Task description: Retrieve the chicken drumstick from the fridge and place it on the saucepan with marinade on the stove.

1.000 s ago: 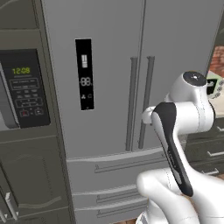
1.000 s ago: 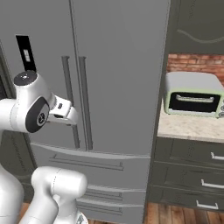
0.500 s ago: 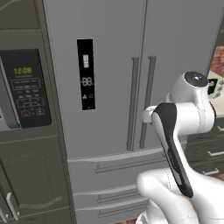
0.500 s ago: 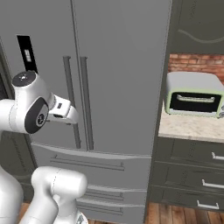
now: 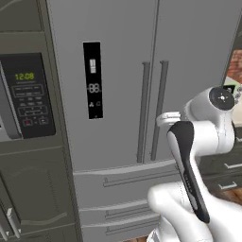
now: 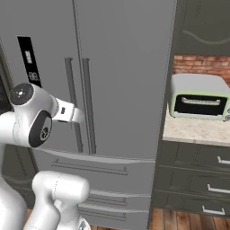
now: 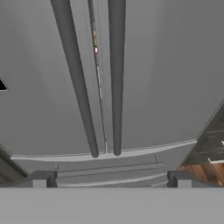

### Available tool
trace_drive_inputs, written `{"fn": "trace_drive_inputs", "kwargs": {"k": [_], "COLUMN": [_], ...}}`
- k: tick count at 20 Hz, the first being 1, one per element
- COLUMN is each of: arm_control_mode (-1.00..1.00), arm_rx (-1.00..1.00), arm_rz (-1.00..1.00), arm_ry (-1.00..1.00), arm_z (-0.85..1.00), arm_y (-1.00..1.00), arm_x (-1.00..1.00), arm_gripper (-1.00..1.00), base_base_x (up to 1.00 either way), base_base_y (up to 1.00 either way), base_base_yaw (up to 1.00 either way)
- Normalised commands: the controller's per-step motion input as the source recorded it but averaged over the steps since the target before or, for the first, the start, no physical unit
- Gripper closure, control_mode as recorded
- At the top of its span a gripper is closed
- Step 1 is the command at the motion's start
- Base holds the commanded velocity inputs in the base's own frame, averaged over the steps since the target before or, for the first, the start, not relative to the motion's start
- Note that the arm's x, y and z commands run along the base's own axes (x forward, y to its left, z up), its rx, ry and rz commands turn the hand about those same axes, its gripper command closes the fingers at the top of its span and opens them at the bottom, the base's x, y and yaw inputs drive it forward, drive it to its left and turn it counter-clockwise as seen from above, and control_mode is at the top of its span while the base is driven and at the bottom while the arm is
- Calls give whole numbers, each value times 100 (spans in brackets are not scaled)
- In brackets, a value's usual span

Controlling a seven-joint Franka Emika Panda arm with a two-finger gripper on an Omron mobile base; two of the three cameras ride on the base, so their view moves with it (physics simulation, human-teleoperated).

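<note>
Hand view: the two dark fingertips of the end effector [image 7: 109,179] stand wide apart with nothing between them, pointing at the tall grey steel French-door fridge [image 7: 144,74]. Both fridge doors are closed; the two long vertical bar handles [image 7: 116,78] run side by side along the centre seam, with horizontal drawers below. Left base view: the white arm reaches from lower right toward the handles, its hand short of the door. A black display strip [image 5: 92,79] sits on the left door. Left of the fridge stands a dark built-in microwave with a green clock [image 5: 26,94]. Right base view: a pale green toaster oven [image 6: 200,96] rests on the table [image 6: 193,130] against a red brick wall, above dark drawers [image 6: 197,155].
</note>
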Motion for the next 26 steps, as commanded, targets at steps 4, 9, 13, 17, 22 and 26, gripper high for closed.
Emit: {"fn": "trace_drive_inputs", "kwargs": {"k": [4, 9, 13, 17, 22, 26], "arm_control_mode": [-100, -100, -100, -100, -100, -100], "arm_rx": [0, 0, 0, 0, 0, 0], "arm_rz": [-2, 0, 0, 0, 0, 0], "arm_ry": [2, 4, 0, 0, -5, -3], "arm_z": [0, 0, -1, -9, -11, -9], "arm_y": [-11, -1, -1, -8, -5, 0], "arm_x": [68, 41, 23, 11, 22, 44], "arm_gripper": [-100, -100, -100, -100, -100, -100], "base_base_x": [0, 0, 0, 0, 0, 0], "base_base_y": [0, 0, 0, 0, 0, 0], "base_base_yaw": [0, 0, 0, 0, 0, 0]}}
